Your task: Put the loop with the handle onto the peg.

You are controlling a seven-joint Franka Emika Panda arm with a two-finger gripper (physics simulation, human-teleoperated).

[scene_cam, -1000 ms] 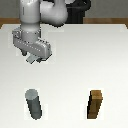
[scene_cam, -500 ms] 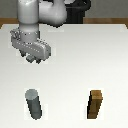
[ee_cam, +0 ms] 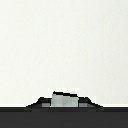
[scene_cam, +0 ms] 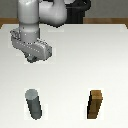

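A: Now, what changed?
B: Little: the white robot gripper [scene_cam: 34, 59] has edged lower over the white table [scene_cam: 70, 85]. Its grip cannot be told.
A: And the upright dark-grey round peg [scene_cam: 34, 104]?
B: Unmoved, well apart from the brown wooden block [scene_cam: 95, 104]. No ring shows clearly.

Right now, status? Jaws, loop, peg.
Gripper low over the table, jaws hidden, state unclear. Loop not clearly seen; grey piece at the wrist view's edge unidentifiable. Peg upright, bare. Brown block apart, not in the way.

Peg [scene_cam: 34, 103] on table [scene_cam: 70, 75], exterior view's left; block [scene_cam: 95, 105] well apart, exterior view's right.
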